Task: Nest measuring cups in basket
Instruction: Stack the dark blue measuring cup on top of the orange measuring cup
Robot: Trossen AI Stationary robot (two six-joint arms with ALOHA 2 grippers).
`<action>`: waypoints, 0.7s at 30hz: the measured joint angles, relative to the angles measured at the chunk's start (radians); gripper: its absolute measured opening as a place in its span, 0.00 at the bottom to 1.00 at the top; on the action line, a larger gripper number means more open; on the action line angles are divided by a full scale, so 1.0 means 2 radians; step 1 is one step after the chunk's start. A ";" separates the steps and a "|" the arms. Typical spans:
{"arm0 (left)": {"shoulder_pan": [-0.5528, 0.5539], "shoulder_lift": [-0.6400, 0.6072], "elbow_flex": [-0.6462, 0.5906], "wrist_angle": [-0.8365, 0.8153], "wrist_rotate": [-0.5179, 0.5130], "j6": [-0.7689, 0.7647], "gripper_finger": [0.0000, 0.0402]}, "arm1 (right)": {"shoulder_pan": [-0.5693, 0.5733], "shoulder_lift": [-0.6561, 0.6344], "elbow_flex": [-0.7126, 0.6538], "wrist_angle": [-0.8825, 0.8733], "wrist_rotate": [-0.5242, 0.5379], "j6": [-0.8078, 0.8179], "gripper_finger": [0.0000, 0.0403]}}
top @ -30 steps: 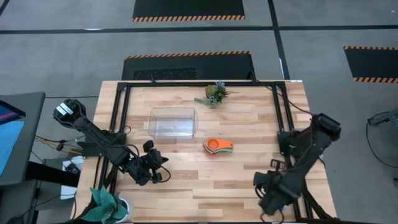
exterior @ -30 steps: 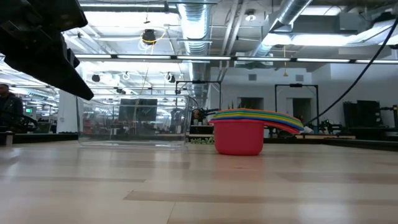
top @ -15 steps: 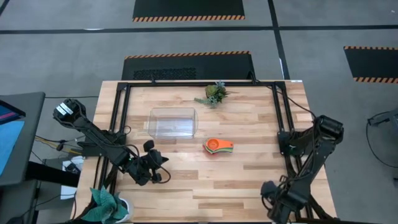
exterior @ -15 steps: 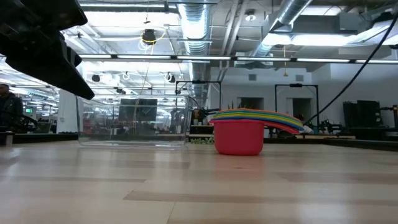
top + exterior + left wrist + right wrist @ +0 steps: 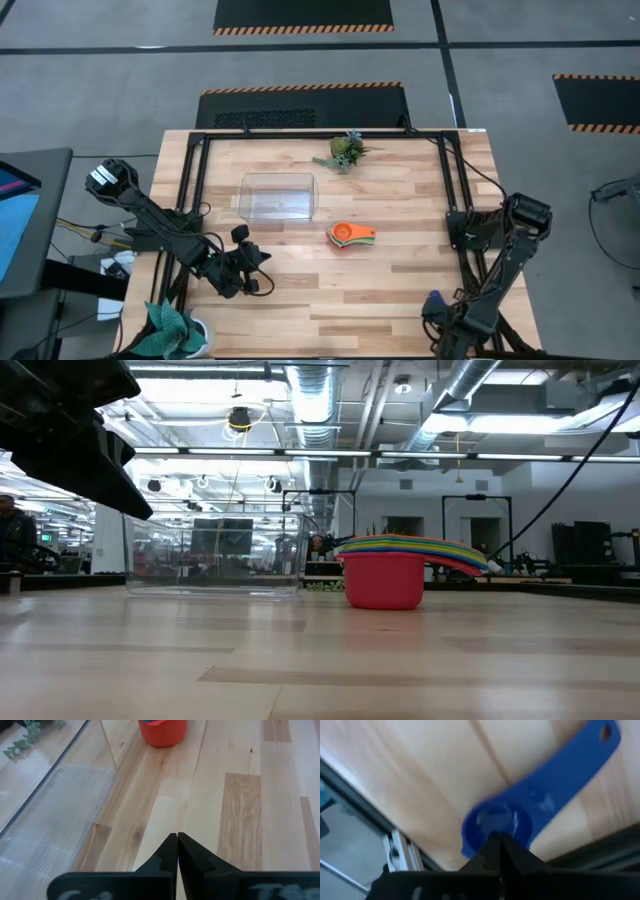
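One small blue measuring cup point(image 5: 520, 815), round bowl and flat handle with a hole at its end, lies just ahead of my right gripper point(image 5: 498, 839) at the table's near right edge; those jaws are closed, empty. I see the stacked cups point(image 5: 350, 236) beside the basket point(image 5: 278, 196); my left gripper point(image 5: 177, 838) is closed too.

Grey floor point(image 5: 100, 90), exposed ceiling ducts point(image 5: 310, 400)

My right gripper point(image 5: 499, 840) has pulled back from the table's front-right area to its very front edge and closed its fingers. A small blue measuring cup point(image 5: 433, 299) now shows on the wood there, right at the fingertips.
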 joint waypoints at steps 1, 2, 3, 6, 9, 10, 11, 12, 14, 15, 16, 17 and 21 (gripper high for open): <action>0.000 0.000 0.000 0.000 0.000 0.002 0.00 | 0.005 -0.001 0.000 0.000 -0.001 0.009 0.03; 0.000 0.000 0.000 0.000 0.000 0.003 0.00 | 0.008 -0.001 0.000 0.000 -0.002 0.018 0.04; 0.000 0.000 0.000 0.000 0.000 0.003 0.00 | 0.010 -0.001 0.000 0.000 -0.002 0.024 0.05; 0.000 0.000 0.000 0.002 0.000 0.004 0.00 | 0.012 -0.001 0.001 0.002 -0.002 0.027 0.05; 0.000 0.000 0.000 0.002 0.000 0.004 0.00 | 0.005 -0.001 0.001 0.000 -0.001 0.022 0.03; 0.000 0.000 0.000 0.002 0.000 0.004 0.00 | 0.002 -0.001 0.000 0.001 -0.001 0.011 0.02; 0.000 0.000 0.000 0.002 0.000 0.004 0.00 | -0.001 -0.001 -0.003 0.005 -0.001 0.002 0.02; 0.000 0.000 0.000 0.002 0.000 0.004 0.00 | -0.002 -0.001 -0.009 0.013 -0.002 -0.002 0.01; 0.000 0.000 0.000 0.002 0.000 0.004 0.00 | -0.005 -0.001 -0.029 0.043 -0.012 -0.007 0.01; 0.000 0.000 0.000 0.002 0.000 0.004 0.00 | -0.007 -0.001 -0.039 0.059 -0.017 -0.007 0.02; 0.000 0.000 0.000 0.002 0.000 0.004 0.00 | -0.008 -0.001 -0.048 0.079 -0.020 -0.007 0.03; 0.000 0.000 0.000 0.002 0.000 0.004 0.00 | -0.012 -0.001 -0.056 0.098 -0.021 -0.010 0.03; 0.000 0.000 0.000 0.002 0.000 0.004 0.00 | -0.044 -0.001 -0.069 0.116 -0.025 -0.045 0.03</action>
